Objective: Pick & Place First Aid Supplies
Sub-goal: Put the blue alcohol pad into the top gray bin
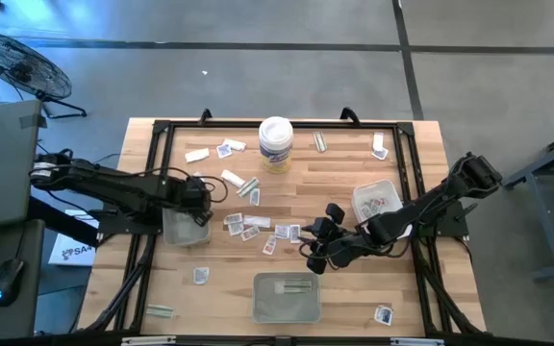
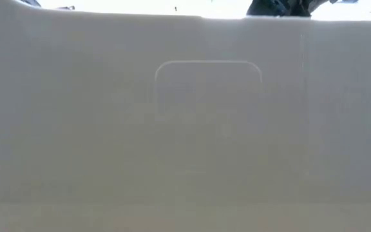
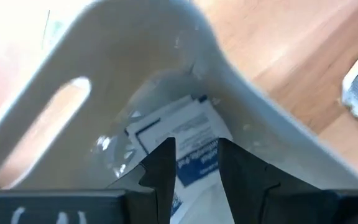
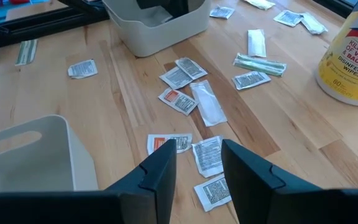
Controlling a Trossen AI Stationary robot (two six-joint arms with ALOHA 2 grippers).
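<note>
Small white packets point(image 1: 258, 227) and pale strip wrappers point(image 1: 248, 187) lie scattered over the wooden table. My left gripper point(image 1: 200, 200) reaches down into the left grey tray point(image 1: 176, 231). It is open by a narrow gap point(image 3: 197, 171), with a blue-printed white packet point(image 3: 179, 127) lying on the tray floor just beyond and under its fingertips. My right gripper point(image 1: 314, 252) hovers open point(image 4: 197, 168) over the middle cluster. It stands above an orange-printed packet point(image 4: 166, 143) and a white packet point(image 4: 207, 155), touching neither.
A white tub point(image 1: 275, 142) stands near the far edge. The right tray point(image 1: 373, 192) holds some packets, and the near tray point(image 1: 287, 298) holds strip wrappers. The near tray's wall point(image 2: 205, 116) fills the low view. More packets lie by the edges point(image 1: 383, 312).
</note>
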